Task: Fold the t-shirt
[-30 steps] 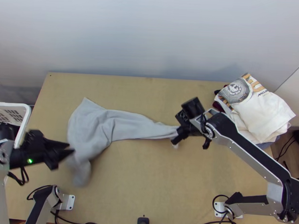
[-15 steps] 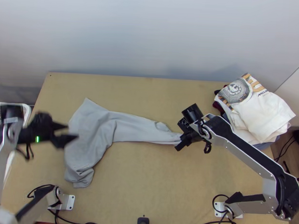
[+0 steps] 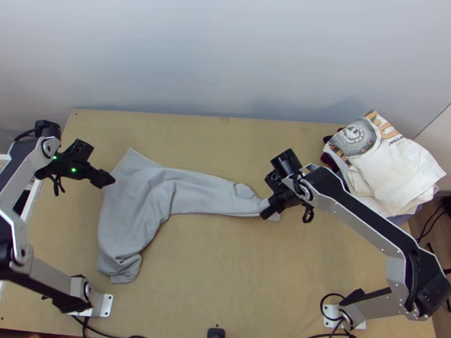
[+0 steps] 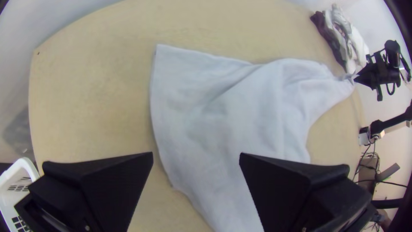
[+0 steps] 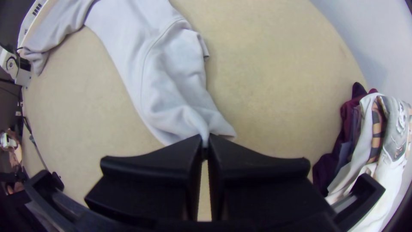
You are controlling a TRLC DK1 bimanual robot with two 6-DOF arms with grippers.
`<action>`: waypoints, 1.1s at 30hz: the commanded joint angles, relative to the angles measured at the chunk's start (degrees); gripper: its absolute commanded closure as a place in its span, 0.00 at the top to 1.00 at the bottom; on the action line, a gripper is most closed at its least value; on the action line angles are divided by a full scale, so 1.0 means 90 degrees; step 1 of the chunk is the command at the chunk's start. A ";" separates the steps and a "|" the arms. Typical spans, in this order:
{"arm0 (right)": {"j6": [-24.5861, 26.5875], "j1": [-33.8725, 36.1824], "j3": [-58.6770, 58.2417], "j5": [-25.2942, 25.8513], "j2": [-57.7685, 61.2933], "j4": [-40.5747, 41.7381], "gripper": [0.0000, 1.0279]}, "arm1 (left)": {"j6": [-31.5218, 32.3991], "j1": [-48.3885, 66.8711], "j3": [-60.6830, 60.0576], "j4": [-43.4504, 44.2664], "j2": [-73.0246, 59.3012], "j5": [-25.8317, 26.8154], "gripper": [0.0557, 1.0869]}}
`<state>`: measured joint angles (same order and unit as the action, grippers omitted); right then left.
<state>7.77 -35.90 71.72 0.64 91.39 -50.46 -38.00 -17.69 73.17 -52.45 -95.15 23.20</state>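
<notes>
In the top view, our shirt (image 3: 136, 206) lies rumpled from near the table's (image 3: 250, 279) left edge to its middle. In the left wrist view, our left tool (image 4: 196, 157) gapes above it; we'd best pinch its far-left corner squarely. In the right wrist view, our right tool (image 5: 205, 148) clamps its narrow end.

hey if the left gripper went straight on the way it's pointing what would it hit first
Most likely the grey shirt, near its edge: the left gripper aims at it, fingers open, though its height above the cloth is hard to judge.
</notes>
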 commanded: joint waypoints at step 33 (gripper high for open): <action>-0.0033 -0.0025 0.0214 -0.0003 0.0411 0.0167 0.03 | 0.0286 0.1273 0.4243 -0.0237 -0.3558 -0.0371 0.95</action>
<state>7.31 -36.42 73.06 0.49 94.63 -48.95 -34.94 -6.76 110.19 -56.03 -125.67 20.29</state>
